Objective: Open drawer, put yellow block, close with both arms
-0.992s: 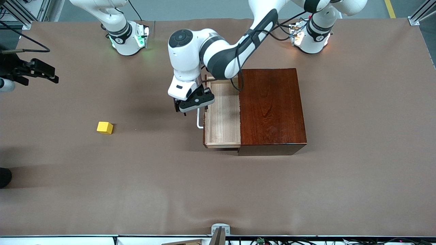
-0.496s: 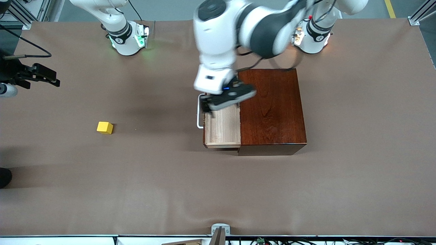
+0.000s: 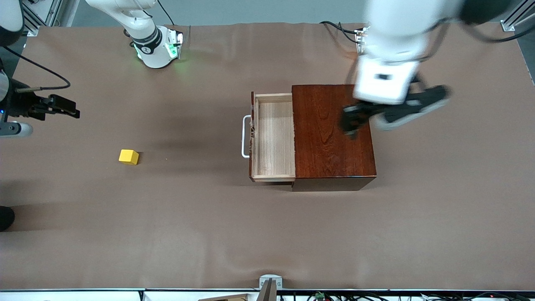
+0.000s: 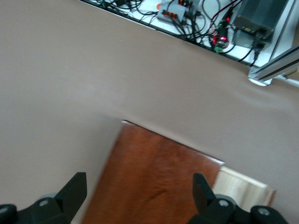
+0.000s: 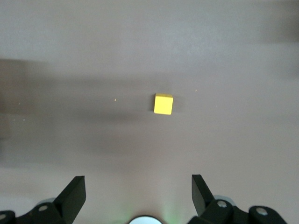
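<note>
The drawer (image 3: 273, 138) stands pulled out of the dark mahogany box (image 3: 334, 133), its pale tray empty and its white handle (image 3: 244, 136) free. The yellow block (image 3: 128, 156) lies on the table toward the right arm's end, apart from the drawer. My left gripper (image 3: 359, 121) is open and empty above the box top, near the left arm's end of the box. In the left wrist view it (image 4: 138, 191) hangs over the box (image 4: 159, 177), with the tray (image 4: 243, 186) at the edge. My right gripper (image 3: 69, 110) is open and empty; its wrist view (image 5: 138, 191) shows the block (image 5: 163, 103) ahead.
The brown table cover (image 3: 267, 234) spreads all around the box and block. The arm bases (image 3: 156, 48) stand along the edge farthest from the front camera. Cables and electronics (image 4: 187, 14) lie past the table's edge in the left wrist view.
My left gripper has left the drawer handle, risen and swung over the box toward the left arm's end. The drawer stays open. My right gripper has shifted a little above the table.
</note>
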`<state>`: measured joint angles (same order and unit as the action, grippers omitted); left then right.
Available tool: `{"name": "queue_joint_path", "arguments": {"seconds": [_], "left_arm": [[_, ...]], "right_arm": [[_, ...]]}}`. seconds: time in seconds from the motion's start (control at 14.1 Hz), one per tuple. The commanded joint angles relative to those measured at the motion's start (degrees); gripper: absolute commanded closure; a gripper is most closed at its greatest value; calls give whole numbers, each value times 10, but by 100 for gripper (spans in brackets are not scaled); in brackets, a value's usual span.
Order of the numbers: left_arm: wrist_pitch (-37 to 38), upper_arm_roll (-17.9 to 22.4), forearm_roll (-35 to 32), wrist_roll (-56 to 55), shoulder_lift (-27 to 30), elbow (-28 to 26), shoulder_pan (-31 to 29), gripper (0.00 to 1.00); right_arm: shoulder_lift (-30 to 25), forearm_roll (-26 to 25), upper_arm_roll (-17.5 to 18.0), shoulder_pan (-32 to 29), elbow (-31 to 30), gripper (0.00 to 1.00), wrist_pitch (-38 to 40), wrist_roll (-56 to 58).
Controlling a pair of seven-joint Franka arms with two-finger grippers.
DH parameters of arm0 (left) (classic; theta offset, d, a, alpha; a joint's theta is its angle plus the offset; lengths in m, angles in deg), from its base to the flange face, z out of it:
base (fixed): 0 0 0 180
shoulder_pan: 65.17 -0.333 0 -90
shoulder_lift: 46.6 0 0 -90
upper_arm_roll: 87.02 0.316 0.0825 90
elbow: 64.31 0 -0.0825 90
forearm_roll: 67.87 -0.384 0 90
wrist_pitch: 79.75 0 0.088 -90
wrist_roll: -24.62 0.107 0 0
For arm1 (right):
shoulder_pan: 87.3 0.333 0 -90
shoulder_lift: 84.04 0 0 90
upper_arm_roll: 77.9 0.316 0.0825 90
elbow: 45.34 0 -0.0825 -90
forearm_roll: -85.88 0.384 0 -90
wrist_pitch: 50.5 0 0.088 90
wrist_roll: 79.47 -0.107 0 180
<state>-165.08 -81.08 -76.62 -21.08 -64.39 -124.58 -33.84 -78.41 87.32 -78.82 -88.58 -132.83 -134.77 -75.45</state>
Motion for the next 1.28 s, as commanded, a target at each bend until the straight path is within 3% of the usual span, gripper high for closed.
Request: {"name": "queue_joint_path", "arguments": {"seconds": [0.0,0.35,0.57,0.92,1.21], "left_arm": [[30,-10,32,116,53,-37,-78,0],[53,-10,32,250,78,-65,-173,0],[53,-10,33,266,89,-79,-206,0],[72,-10,45,354,102,-86,-245,0],[68,-11,46,380,141,-142,-254,0]], "right_arm": [[24,6,6,-25,9,0,-12,1],[46,3,6,-29,0,0,-12,0],[69,10,6,-30,0,0,-23,0],[107,9,6,-29,-10,0,-46,0],[111,9,6,-30,-73,0,-118,-1]]}}
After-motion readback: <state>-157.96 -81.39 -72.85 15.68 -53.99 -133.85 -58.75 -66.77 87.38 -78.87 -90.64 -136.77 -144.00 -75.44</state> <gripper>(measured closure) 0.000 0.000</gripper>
